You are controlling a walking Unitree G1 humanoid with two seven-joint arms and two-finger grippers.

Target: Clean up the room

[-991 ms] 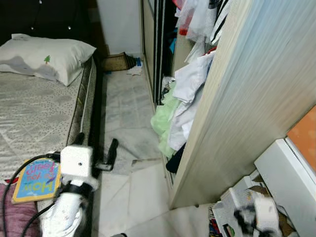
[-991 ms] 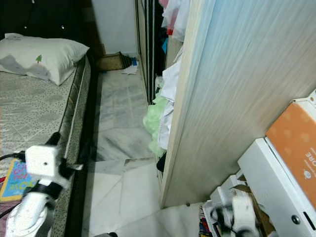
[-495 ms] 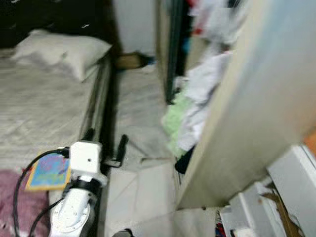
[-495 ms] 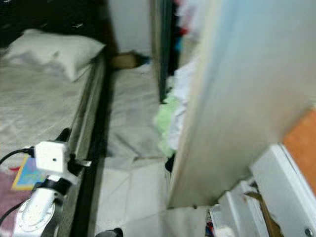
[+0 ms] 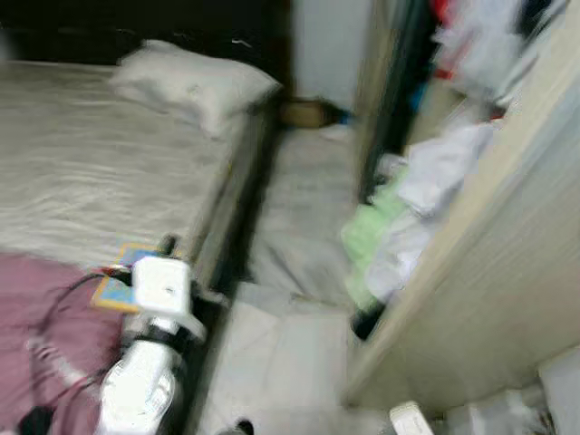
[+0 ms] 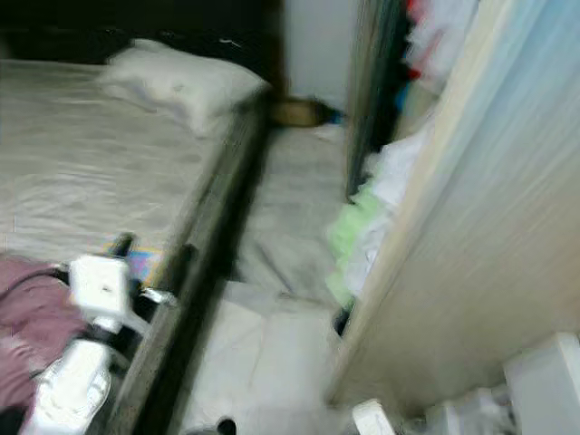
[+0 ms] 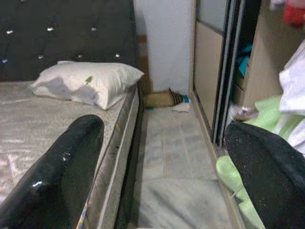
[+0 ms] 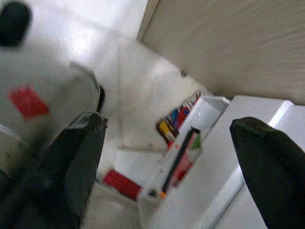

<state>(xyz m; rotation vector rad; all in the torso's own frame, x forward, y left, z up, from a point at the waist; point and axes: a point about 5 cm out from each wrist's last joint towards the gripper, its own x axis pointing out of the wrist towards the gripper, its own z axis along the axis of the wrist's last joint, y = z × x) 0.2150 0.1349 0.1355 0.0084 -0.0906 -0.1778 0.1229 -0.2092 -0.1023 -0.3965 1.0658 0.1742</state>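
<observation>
Bedroom floor (image 5: 299, 272) runs pale between the bed (image 5: 100, 172) and the wardrobe (image 5: 507, 272), all blurred in the head views. Nearest, the left hand (image 7: 162, 157) hangs at the bed's edge, fingers spread wide, holding nothing; the right hand (image 8: 167, 157), low by the white boxes (image 8: 205, 143), is equally wide apart and empty. A maroon cloth (image 5: 45, 326) and a colourful book (image 5: 122, 276) lie on the bed. Further on, clothes (image 5: 399, 217) spill from the wardrobe. Beyond, a pillow (image 5: 195, 82). Tidying looks barely begun; nothing is picked up yet.
</observation>
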